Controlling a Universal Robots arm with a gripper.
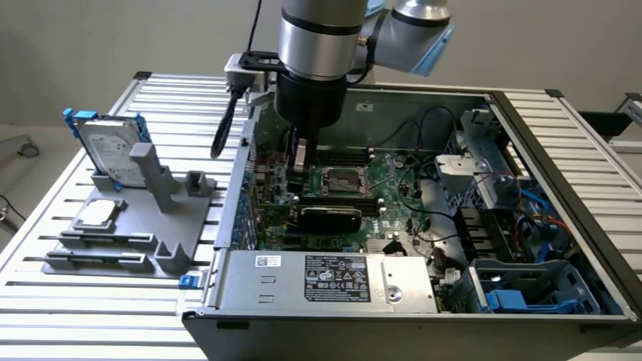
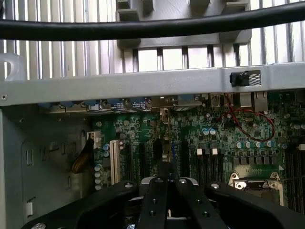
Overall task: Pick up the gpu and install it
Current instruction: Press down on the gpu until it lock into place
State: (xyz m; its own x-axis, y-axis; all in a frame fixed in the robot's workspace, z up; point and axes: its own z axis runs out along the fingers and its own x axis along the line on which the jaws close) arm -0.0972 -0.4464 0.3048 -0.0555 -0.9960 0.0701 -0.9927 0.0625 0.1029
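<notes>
Gripper (image 2: 167, 179) fully closed, nothing clearly in its grasp, lowered inside open computer case (image 1: 561, 150) over motherboard (image 1: 401, 177). Gpu (image 1: 329, 218) seated horizontally on board, near side of CPU socket (image 1: 339, 179), apparently slotted in. Hard drive (image 1: 105, 150) parked upright on counter holder (image 1: 150, 226) at exterior view's left.

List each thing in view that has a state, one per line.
Slim black-shrouded gpu: lying inside the case on the green motherboard, below the gripper.
Black two-finger gripper: shut, lowered into the case.
Grey metal computer case: side open, interior exposed.
Silver hard drive in blue frame: upright in the grey holder.
Small square silver processor chip: flat on the holder.
</notes>
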